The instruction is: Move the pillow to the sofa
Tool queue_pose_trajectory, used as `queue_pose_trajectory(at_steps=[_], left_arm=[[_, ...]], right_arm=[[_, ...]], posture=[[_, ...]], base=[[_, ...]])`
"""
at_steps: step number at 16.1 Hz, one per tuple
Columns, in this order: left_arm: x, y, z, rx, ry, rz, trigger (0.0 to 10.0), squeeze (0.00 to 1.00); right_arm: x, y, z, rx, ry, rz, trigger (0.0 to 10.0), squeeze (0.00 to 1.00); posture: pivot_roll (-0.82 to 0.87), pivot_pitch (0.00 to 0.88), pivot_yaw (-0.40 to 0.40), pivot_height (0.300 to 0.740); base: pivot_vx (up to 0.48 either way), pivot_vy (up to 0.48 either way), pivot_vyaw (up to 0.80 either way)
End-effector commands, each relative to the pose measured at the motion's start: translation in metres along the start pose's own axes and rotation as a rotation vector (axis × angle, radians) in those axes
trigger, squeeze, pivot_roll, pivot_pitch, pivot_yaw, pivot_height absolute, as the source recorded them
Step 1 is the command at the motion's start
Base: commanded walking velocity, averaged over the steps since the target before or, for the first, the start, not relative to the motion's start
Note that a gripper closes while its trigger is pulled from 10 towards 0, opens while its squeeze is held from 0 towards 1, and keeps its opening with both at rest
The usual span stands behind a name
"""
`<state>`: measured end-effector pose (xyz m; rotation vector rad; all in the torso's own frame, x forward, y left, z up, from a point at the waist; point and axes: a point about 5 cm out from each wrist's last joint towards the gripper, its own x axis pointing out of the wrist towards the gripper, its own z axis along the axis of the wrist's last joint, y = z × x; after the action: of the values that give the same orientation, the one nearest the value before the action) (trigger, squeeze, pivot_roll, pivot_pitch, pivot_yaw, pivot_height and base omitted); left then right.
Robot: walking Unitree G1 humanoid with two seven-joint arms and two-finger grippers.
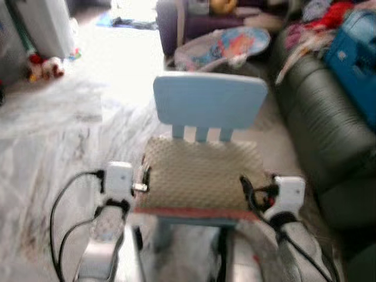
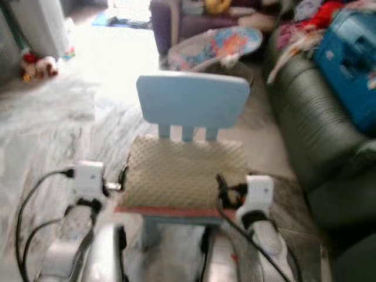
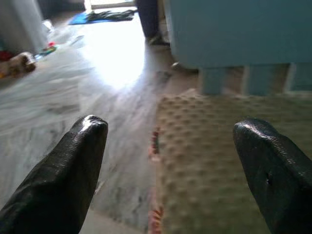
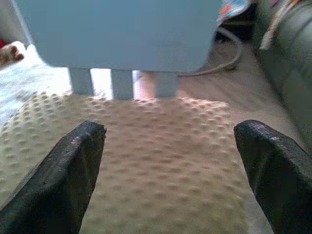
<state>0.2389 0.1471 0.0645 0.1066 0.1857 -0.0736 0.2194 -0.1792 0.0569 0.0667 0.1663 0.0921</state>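
Flanking pillow on blue chair | left gripper spread at its edge | right gripper spread above it | sofa to the right

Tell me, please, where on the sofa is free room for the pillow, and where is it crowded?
The near end of the sofa, right of the chair, shows bare cushion. Its far end is crowded with a blue box and clothes. The pillow lies on the chair between the left gripper and right gripper.
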Motion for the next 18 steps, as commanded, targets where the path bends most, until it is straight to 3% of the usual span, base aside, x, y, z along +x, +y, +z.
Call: queue_pose_trajectory(at_steps=[1, 6, 8, 10, 12, 13, 15, 16, 17, 18], left_arm=[[-0.001, 0.002, -0.007, 0.005, 0.041, -0.007, 10.0, 0.0], [0.0, 0.007, -0.006, 0.042, 0.072, -0.041, 10.0, 0.0], [-0.006, 0.011, -0.004, 0.046, 0.073, -0.057, 10.0, 0.0], [-0.004, 0.031, -0.006, 0.056, 0.11, 0.01, 10.0, 0.0], [-0.002, 0.05, -0.001, 0.076, 0.12, 0.049, 10.0, 0.0], [-0.003, 0.053, 0.0, 0.08, 0.121, 0.053, 10.0, 0.0], [0.004, 0.079, 0.0, 0.084, 0.187, 0.085, 10.0, 0.0], [0.006, 0.08, 0.0, 0.082, 0.192, 0.08, 10.0, 0.0], [0.009, 0.083, -0.001, 0.089, 0.227, 0.074, 10.0, 1.0], [0.01, 0.084, -0.001, 0.085, 0.24, 0.078, 10.0, 1.0]], right_arm=[[0.0, 0.001, 0.001, 0.007, -0.008, 0.002, 10.0, 0.0], [0.002, 0.002, 0.008, 0.019, -0.015, -0.013, 10.0, 0.0], [0.015, -0.001, 0.02, 0.021, -0.019, -0.047, 10.0, 0.0], [0.031, -0.004, 0.026, -0.008, 0.029, -0.037, 10.0, 0.0], [0.034, -0.007, 0.024, -0.02, 0.08, -0.031, 10.0, 0.0], [0.035, -0.008, 0.024, -0.019, 0.086, -0.036, 10.0, 0.0], [0.039, -0.012, 0.031, -0.048, 0.111, -0.059, 10.0, 0.0], [0.04, -0.013, 0.031, -0.042, 0.117, -0.058, 10.0, 0.0], [0.045, -0.016, 0.035, -0.029, 0.121, -0.067, 10.0, 1.0], [0.045, -0.016, 0.036, -0.024, 0.125, -0.066, 10.0, 1.0]], posture=[[-0.02, 0.0, -0.035, 0.526], [0.0, 0.0, -0.028, 0.506], [0.0, 0.0, -0.033, 0.506], [0.0, 0.028, -0.031, 0.506], [0.0, 0.093, -0.034, 0.506], [0.0, 0.103, -0.035, 0.506], [-0.03, 0.193, -0.042, 0.506], [-0.03, 0.193, -0.042, 0.506], [-0.03, 0.223, -0.052, 0.506], [-0.03, 0.228, -0.051, 0.506]], base=[[0.0, 0.0, 0.0], [0.0, 0.0, 0.0], [0.0, 0.0, 0.0], [0.0, 0.0, 0.0], [0.0, 0.0, 0.0], [0.0, 0.0, 0.0], [0.0, 0.0, 0.0], [0.0, 0.0, 0.0], [0.0, 0.0, 0.0], [0.0, 0.0, 0.0]])
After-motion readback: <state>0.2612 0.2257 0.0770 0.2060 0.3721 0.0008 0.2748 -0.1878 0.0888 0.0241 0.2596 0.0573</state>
